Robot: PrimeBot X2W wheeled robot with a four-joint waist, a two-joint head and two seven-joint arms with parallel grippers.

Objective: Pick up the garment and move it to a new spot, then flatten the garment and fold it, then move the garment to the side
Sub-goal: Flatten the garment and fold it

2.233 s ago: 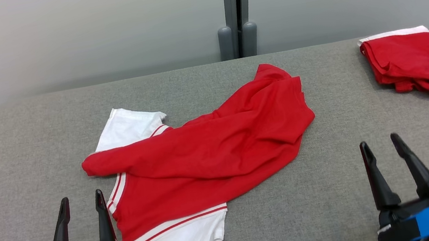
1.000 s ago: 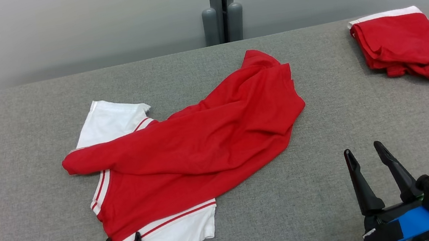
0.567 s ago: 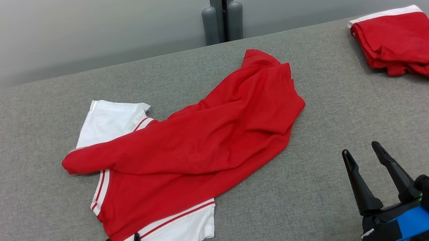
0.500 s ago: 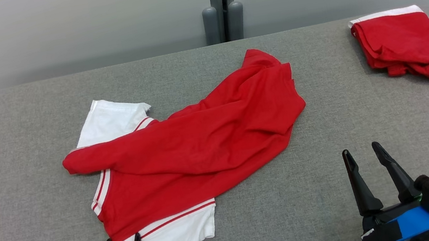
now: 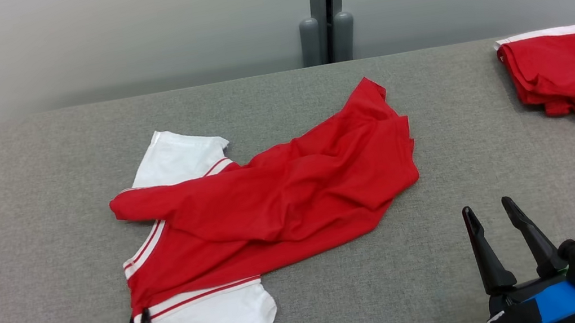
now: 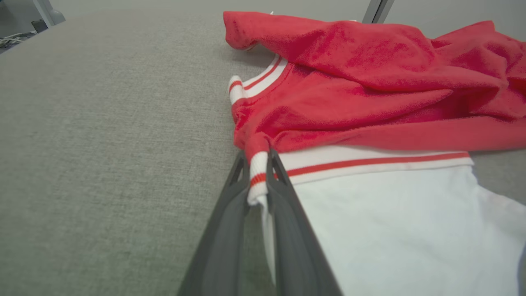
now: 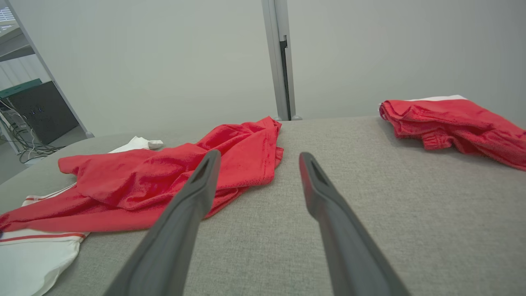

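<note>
Clearly, only the very first step of the task is in hand. The red short-sleeved garment with white sleeves and red-and-white striped bands point(image 5: 271, 204) lies crumpled around the middle of the grey cloth-covered table point(image 5: 17, 224). Its red body is thrown over itself in thick folds. One white sleeve points toward the far left of the table and the other lies at the table's near edge. Nothing of it is flat, nothing is folded in order, and I judge that it is not yet lifted from the table. The carrying to a new spot, the flattening, the folding and the last move to the side are therefore all left to do. A folded bundle of red cloth with a white edge point(image 5: 571, 79) rests at the far right corner of the table, well apart from the garment. The left pincer point(image 6: 258, 158) is low at the near edge of the table. Its two dark fingers point(image 6: 228, 218) are pressed almost together on the striped band where the near white sleeve meets the red body, and the cloth is bunched between the tips, so it grips the garment. The right pincer point(image 5: 487, 206) stands at the near right of the table with its fingers wide apart, holding nothing and touching no cloth.
</note>
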